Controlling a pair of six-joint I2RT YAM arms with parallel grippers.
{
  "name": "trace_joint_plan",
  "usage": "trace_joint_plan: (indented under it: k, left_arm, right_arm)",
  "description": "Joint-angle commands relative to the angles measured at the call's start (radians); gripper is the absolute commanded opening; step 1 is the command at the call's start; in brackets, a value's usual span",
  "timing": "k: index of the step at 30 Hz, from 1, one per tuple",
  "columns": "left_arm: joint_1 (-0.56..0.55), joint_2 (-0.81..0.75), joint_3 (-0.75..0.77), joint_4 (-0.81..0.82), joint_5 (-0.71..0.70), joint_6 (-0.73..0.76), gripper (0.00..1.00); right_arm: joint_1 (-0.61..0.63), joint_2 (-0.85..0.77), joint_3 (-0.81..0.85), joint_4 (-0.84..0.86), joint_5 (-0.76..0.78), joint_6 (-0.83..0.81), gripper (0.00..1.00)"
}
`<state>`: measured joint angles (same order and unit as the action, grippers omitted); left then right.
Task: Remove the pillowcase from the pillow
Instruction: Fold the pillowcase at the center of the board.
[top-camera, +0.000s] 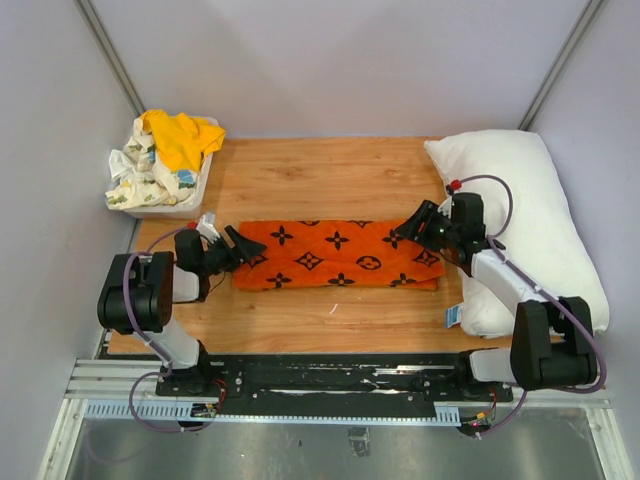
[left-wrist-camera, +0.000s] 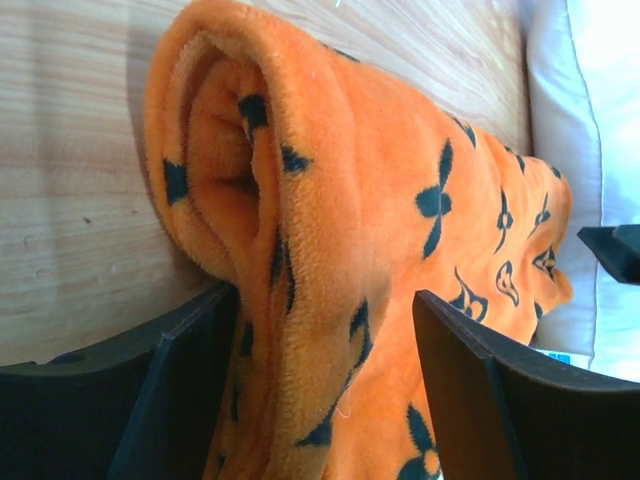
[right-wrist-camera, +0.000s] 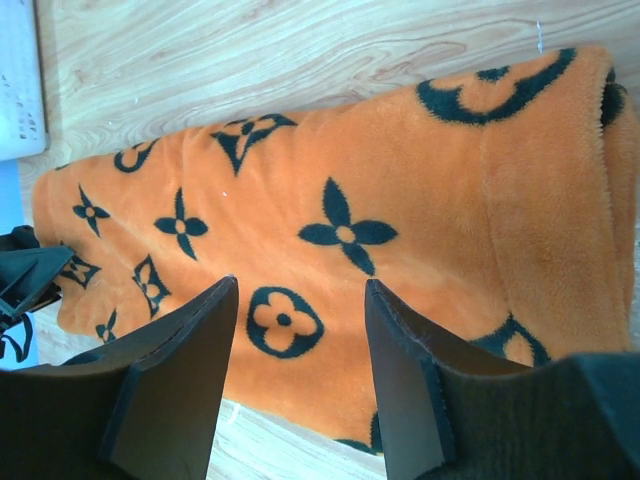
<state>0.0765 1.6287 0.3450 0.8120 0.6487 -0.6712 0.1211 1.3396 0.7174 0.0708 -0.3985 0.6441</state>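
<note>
The pillowcase (top-camera: 335, 255) lies folded flat on the surface (top-camera: 300, 165), fully off the pillow (top-camera: 530, 200), which is seen to the outer side of the right fingers, close by them. The task is judged all but done. The step in hand is taken to be gripping the rolled end with the left fingers.

The left fingers (left-wrist-camera: 170, 400) are spread, and the rolled end of the pillowcase is straddled between them. The cloth is touched by one finger, while a gap is seen at the other, so nothing is pinched. The right fingers (right-wrist-camera: 180, 380) are likewise parted, with the other end of the pillowcase lying just below and between them, ungripped.

To do this well, the left fingers should be closed on the cloth before being lifted, so that the cloth is not left behind. The left end, thick and sitting deep between the fingers, is judged ready to be gripped.
</note>
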Motion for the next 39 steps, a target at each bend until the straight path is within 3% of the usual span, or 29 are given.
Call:
trace_joint_plan:
  k: [1,3,6,8,9,11,15,21,25,32,39]
  left_arm:
    - [-0.001,0.006,-0.035,-0.108,0.007,-0.016,0.72]
    - [-0.001,-0.036,-0.031,-0.138,-0.037,-0.019,0.61]
    - [-0.001,-0.103,-0.021,-0.17,-0.101,-0.032,0.22]
    - [0.0,-0.147,-0.006,-0.192,-0.127,-0.037,0.04]
    - [0.002,-0.169,0.007,-0.219,-0.141,-0.032,0.01]
    - [0.008,-0.218,0.047,-0.304,-0.185,-0.005,0.0]
    - [0.011,-0.395,0.153,-0.593,-0.46,0.089,0.0]
    - [0.01,-0.563,0.294,-0.821,-0.784,0.179,0.0]
    - [-0.058,-0.554,0.395,-0.93,-0.922,0.235,0.0]
    - [-0.338,-0.422,0.594,-1.072,-1.215,0.31,0.0]
    - [-0.498,-0.28,0.878,-1.216,-1.156,0.374,0.0]
  right_arm:
    - [-0.017,-0.037,0.033,0.003,-0.016,0.015,0.55]
    - [-0.017,-0.033,0.044,0.001,-0.026,0.014,0.55]
    - [-0.016,-0.027,0.055,-0.005,-0.043,0.015,0.55]
    - [-0.013,-0.031,0.053,-0.007,-0.046,0.017,0.55]
    - [-0.011,-0.036,0.052,-0.01,-0.046,0.017,0.55]
    - [-0.009,-0.045,0.053,-0.018,-0.045,0.016,0.55]
    - [-0.005,-0.075,0.046,-0.036,-0.041,0.01,0.56]
    - [0.007,-0.063,0.057,-0.043,-0.048,0.005,0.56]
    - [0.026,-0.036,0.095,-0.069,-0.062,-0.005,0.57]
    - [0.04,-0.052,0.101,-0.133,-0.041,-0.045,0.58]
    - [0.04,-0.051,0.137,-0.191,-0.033,-0.081,0.58]
